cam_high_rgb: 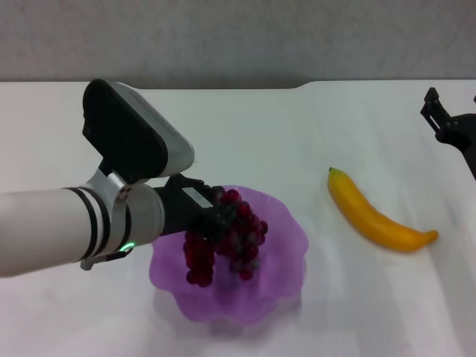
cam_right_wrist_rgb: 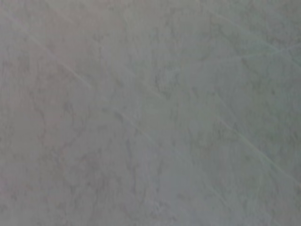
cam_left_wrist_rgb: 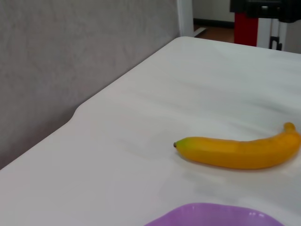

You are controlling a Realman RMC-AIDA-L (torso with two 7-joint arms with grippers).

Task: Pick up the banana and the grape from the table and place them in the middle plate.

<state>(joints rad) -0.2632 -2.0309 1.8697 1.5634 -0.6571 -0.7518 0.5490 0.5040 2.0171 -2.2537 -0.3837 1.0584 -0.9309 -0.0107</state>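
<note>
Nearest the table's (cam_high_rgb: 282, 126) front edge, I hold my left gripper (cam_high_rgb: 212, 223) clamped on the long bunch of dark red-purple grapes (cam_high_rgb: 230, 238), hanging over the translucent purple scalloped plate (cam_high_rgb: 286, 256) for release. Toward the right edge lies the smooth curved yellow banana (cam_high_rgb: 375, 216), untouched. My right gripper (cam_high_rgb: 450, 123) waits farther back; it is wide open.

The table (cam_high_rgb: 312, 126) was a plain white top with a small step in its far edge. Two things lay directly on it. The middle plate (cam_high_rgb: 286, 230), purple with a wavy rim, sat close to the near edge, around the middle. The banana (cam_high_rgb: 375, 216) lay flat nearer the right edge, apart from the plate.
</note>
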